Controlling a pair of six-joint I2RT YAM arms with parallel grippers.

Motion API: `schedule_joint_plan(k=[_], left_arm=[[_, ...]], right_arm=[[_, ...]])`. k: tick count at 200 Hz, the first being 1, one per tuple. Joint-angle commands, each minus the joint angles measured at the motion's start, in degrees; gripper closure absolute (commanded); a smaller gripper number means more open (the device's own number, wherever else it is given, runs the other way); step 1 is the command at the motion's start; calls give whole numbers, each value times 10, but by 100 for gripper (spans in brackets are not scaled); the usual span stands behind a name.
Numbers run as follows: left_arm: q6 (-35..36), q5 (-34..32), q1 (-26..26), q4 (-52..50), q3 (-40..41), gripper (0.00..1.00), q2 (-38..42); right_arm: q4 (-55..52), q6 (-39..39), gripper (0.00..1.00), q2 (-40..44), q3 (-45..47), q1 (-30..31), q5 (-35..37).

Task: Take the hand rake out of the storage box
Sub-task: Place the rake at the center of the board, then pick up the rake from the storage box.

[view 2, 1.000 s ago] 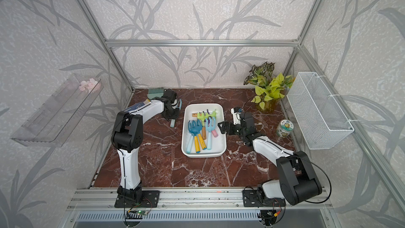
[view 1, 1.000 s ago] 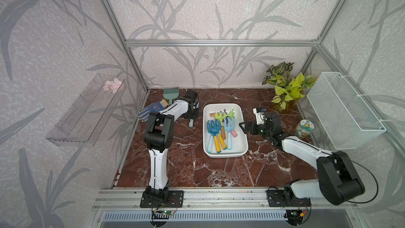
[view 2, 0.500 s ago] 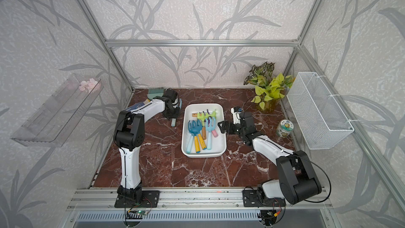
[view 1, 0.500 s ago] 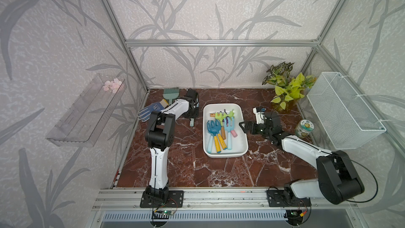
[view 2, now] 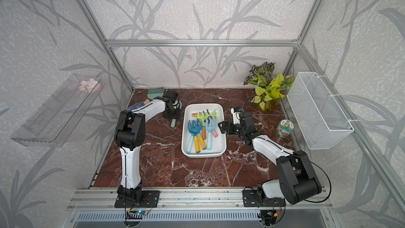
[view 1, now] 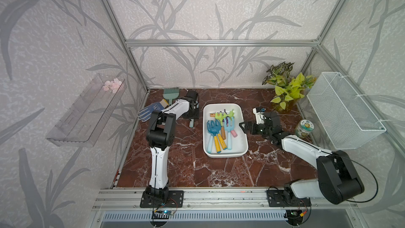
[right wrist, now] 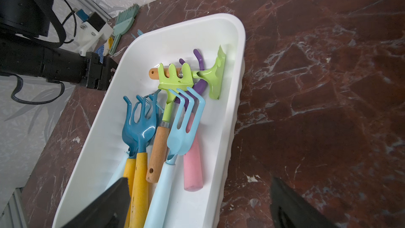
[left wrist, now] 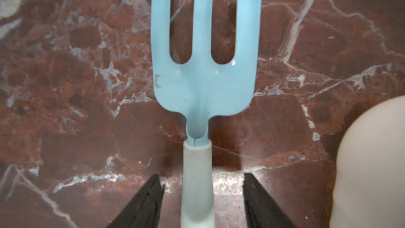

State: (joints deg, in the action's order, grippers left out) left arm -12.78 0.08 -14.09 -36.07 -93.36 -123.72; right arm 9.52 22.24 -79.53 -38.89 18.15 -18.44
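Operator: Where is the hand rake [left wrist: 203,84] now?

Observer: Flat on the marble table [left wrist: 76,84], outside the storage box [view 1: 225,154], just beside the long wall that faces the left arm. Several other tools lie inside the box.

Operator: And the left gripper [left wrist: 202,177]?

Observer: Partly open. Its jaws stand on either side of the pale handle with a clear gap on both sides, so it holds nothing.

Operator: How would the rake handle if it had to be picked up?

Observer: Light and stiff, I judge. The head looks like glossy painted metal, so it is probably slippery, and the prongs could snag on a rim. The handle is round and duller. I would close across it just behind the collar where the head joins, which should be near the balance point.

Operator: What is the arm's pose?

Observer: The left arm rises from its base, bends at the elbow and reaches toward the back corner on its own side. Its wrist is tipped down over the rake, near the blue glove [view 1: 150,111] and the green brush [view 1: 171,92]. The right arm lies low and stretched across the table. The right gripper [right wrist: 198,185] sits at the box's opposite long rim, jaws spread wide and empty.
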Motion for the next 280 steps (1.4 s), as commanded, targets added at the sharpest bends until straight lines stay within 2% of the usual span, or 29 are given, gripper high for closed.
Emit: schedule_joint_plan(k=[1, 50, 71, 88, 106, 120, 141, 163, 208, 247, 280], left_arm=[[-6, -11, 1, 32, 33, 29, 53], [-26, -19, -12, 226, 256, 16, 257], [-42, 34, -19, 321, 342, 0, 329], [-42, 33, -36, 363, 378, 0, 372], [-38, 19, -54, 391, 411, 0, 409], [-40, 11, -65, 415, 448, 0, 437], [-43, 6, -71, 436, 494, 0, 478], [-35, 9, -71, 443, 533, 0, 513], [-26, 17, -70, 468, 559, 0, 535], [-30, 6, -69, 462, 554, 0, 529], [-31, -4, -69, 473, 567, 0, 543]], right_arm=[[-55, -15, 1, 23, -31, 21, 33], [-224, -30, 0, 44, -116, 119, 172], [-284, -24, 2, 43, -151, 154, 211], [-323, -21, 4, 37, -167, 179, 227], [-379, 10, 3, 21, -190, 209, 277], [-424, 28, 3, 1, -212, 214, 279], [-463, 20, 5, -23, -233, 245, 322], [-464, 19, 15, -42, -243, 267, 338], [-448, 30, 19, -92, -266, 282, 350], [-437, 32, 30, -156, -295, 287, 342], [-436, 33, 31, -212, -326, 290, 338]])
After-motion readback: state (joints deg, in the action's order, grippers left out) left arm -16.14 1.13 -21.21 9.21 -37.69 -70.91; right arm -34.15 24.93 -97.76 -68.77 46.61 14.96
